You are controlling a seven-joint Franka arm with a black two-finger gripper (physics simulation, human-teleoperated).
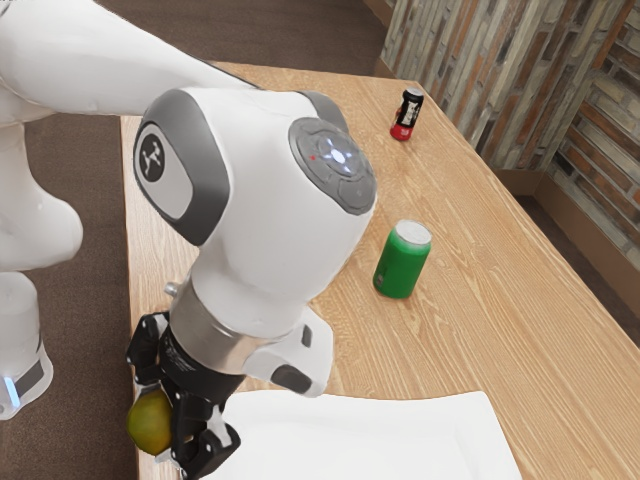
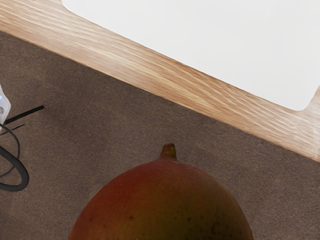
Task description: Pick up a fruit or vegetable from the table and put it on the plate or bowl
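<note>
Just off the desk's (image 1: 480,300) edge, over the brown floor (image 2: 75,125), the gripper (image 1: 182,442) hangs with its fingers closed on the mango (image 1: 148,422), whose stem end points toward the white plate (image 1: 380,440). The step in hand looks like the carry. The fruit should travel sideways across the desk edge and well onto the plate before any lowering (released near the rim, a round fruit could roll off). Clear the rim, then set it down low and open gently. The arm reaches in from the exterior view's left, wrist folded over so the hand points down, well apart from the green can (image 1: 402,260).
</note>
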